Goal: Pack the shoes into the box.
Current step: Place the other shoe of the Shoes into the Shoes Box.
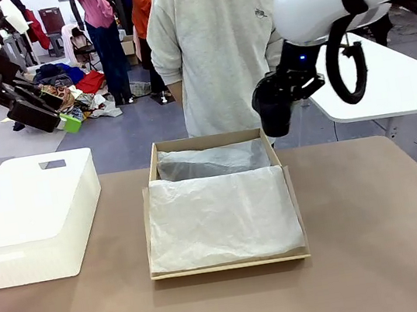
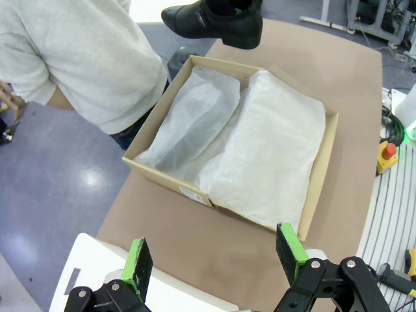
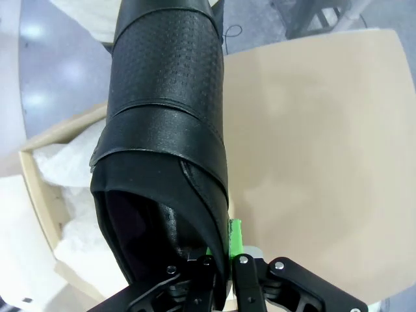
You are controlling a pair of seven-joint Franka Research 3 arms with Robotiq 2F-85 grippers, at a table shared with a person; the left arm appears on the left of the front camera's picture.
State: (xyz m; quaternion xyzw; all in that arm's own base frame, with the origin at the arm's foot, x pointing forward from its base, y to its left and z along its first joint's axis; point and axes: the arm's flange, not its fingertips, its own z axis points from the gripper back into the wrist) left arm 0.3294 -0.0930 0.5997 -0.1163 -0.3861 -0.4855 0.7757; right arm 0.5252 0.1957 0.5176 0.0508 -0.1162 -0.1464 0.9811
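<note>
We hold one shoe [image 3: 162, 130] in the right pincer [image 3: 224, 253], which is clamped on the rim of its opening, one finger inside and the green pad outside against the leather. Gripped at that end, the shoe points its toe away from the pincer. We judge this leaves the whole length free to go into the box [image 1: 228, 259] ahead of the fingers. The shoe is in the air near the box's far right corner and is not yet inside.

The left pincer [image 2: 211, 237] stands with its jaws wide apart and nothing between them. It is raised well off to the left, over the white bin [image 1: 33, 217]. We take it to be parked there so the right arm has the box to itself. A person [image 1: 215, 45] stands at the far edge of the table [image 1: 375, 217], just behind the box.

The right wrist view gives the grip itself, showing where the pad meets the leather. In the front view, shoe and pincer merge into one dark mass. The left wrist view looks down on the whole box and shows how the tissue [image 2: 273, 149] lies in two folds. A darker shape shows through the fold on the person's side, and the front view gives it as a grey patch. It may be the other shoe, but we cannot tell. That view also sets the held shoe against the box corner, which the right wrist view crops away.
</note>
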